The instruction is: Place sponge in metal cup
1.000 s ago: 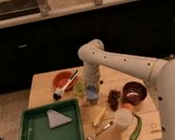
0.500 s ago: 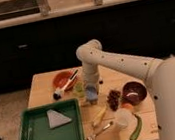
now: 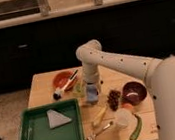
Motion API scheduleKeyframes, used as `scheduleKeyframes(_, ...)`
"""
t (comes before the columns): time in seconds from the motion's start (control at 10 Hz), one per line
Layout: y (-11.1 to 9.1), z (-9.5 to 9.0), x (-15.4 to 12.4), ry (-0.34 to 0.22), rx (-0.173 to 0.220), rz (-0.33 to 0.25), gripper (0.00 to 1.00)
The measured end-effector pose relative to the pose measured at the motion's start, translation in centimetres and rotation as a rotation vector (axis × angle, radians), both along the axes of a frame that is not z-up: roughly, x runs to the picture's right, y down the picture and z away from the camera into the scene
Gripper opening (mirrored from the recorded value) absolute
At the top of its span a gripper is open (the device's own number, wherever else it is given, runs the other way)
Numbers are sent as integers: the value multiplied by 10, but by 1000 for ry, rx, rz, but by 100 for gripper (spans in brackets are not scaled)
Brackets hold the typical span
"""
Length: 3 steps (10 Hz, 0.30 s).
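My gripper [image 3: 91, 90] hangs straight down from the white arm over the middle of the wooden table [image 3: 43, 87]. It is shut on the light-blue sponge [image 3: 92, 94], which sits between the fingers just above the table top. A dull grey shape right under the sponge [image 3: 93, 102] looks like the metal cup, mostly hidden by the sponge and gripper. A yellow-green cup [image 3: 78, 89] stands just left of the gripper.
A green tray [image 3: 35, 139] with a pale grey wedge [image 3: 57, 118] is at the front left. A red plate [image 3: 61, 79] with a brush [image 3: 63, 89] is behind. Grapes [image 3: 114, 99], a maroon bowl [image 3: 134, 91], a translucent cup [image 3: 123, 118], a fork [image 3: 98, 132] and a green vegetable [image 3: 134, 127] lie to the right and front.
The gripper has stayed in place. Nothing else on the table has moved.
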<state>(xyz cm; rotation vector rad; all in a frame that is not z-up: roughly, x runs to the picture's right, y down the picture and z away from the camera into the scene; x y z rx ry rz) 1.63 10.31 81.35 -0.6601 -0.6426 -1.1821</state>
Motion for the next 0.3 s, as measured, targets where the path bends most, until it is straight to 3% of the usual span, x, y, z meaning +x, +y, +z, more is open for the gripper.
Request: scheduleKeyframes(0.3, -2, -2, 3, -1, 30, 9, 80)
